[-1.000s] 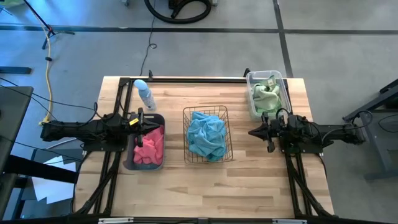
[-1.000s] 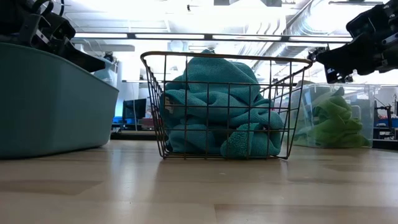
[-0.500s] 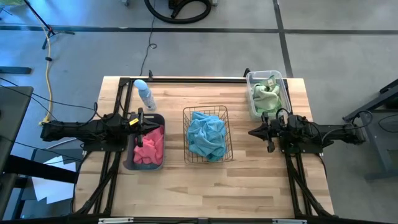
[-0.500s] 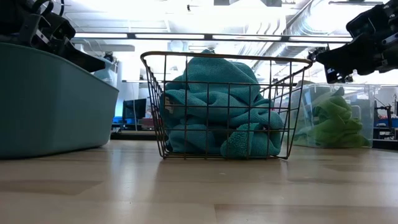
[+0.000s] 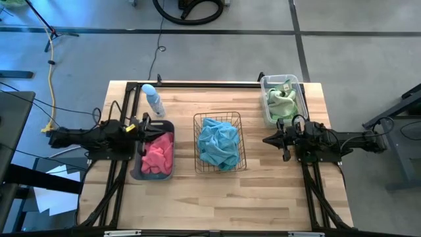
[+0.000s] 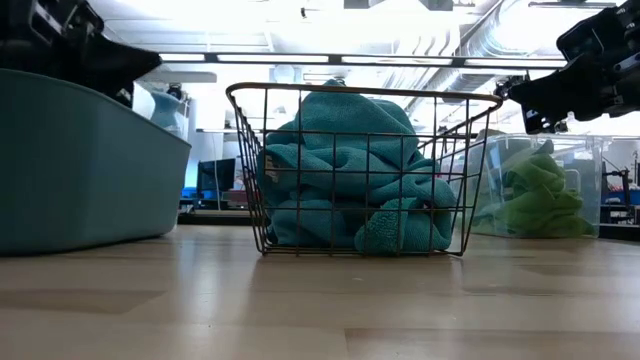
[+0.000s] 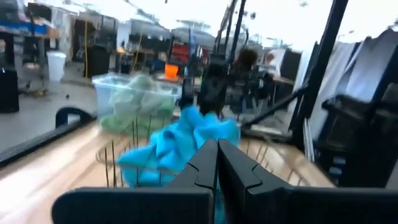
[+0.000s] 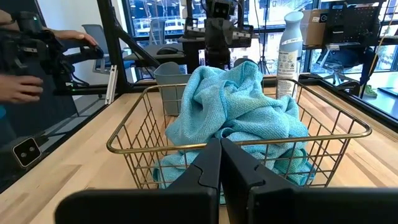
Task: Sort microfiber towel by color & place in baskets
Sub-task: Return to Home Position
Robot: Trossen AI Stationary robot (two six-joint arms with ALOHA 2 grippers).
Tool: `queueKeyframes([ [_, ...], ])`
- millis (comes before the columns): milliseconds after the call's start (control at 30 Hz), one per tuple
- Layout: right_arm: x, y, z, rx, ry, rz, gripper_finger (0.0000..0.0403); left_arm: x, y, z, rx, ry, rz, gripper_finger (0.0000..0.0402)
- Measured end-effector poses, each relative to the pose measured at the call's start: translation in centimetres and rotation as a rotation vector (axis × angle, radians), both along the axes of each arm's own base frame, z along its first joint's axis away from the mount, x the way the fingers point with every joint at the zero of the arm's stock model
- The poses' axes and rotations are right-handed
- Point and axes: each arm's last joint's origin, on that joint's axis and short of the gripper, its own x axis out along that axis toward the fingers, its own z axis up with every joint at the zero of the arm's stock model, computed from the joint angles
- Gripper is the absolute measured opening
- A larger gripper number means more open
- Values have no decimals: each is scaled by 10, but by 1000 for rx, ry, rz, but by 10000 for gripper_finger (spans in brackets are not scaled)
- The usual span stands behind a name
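Bare table (image 5: 217, 197) runs across the lower frame in the high view, with narrow wood strips between containers. Counts: three containers, one bottle (image 5: 152, 100); I can't tell how many towels are in each pile. Left of centre, my left claw (image 5: 147, 126) hangs pinched together, empty, over the upper-left part of the grey-blue tub (image 5: 135, 170), pink towels (image 5: 158, 155) just lower right of it. Centre: wire basket (image 5: 197, 141) holding blue towels (image 5: 218, 145). Right: my right claw (image 5: 268, 139), fingers together, empty, sits apart from the basket and below the clear bin (image 5: 264, 99) of green towels (image 5: 281, 102) at upper right.
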Motion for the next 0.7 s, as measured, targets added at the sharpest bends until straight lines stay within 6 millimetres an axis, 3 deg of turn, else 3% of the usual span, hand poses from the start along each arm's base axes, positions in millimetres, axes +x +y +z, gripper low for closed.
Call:
queueKeyframes([
  [333, 0, 0, 0, 0, 0, 0, 0, 1, -4, -10, 167, 96, -89, 0],
  [700, 0, 0, 0, 0, 0, 0, 0, 1, -4, -10, 86, 97, -91, 0],
])
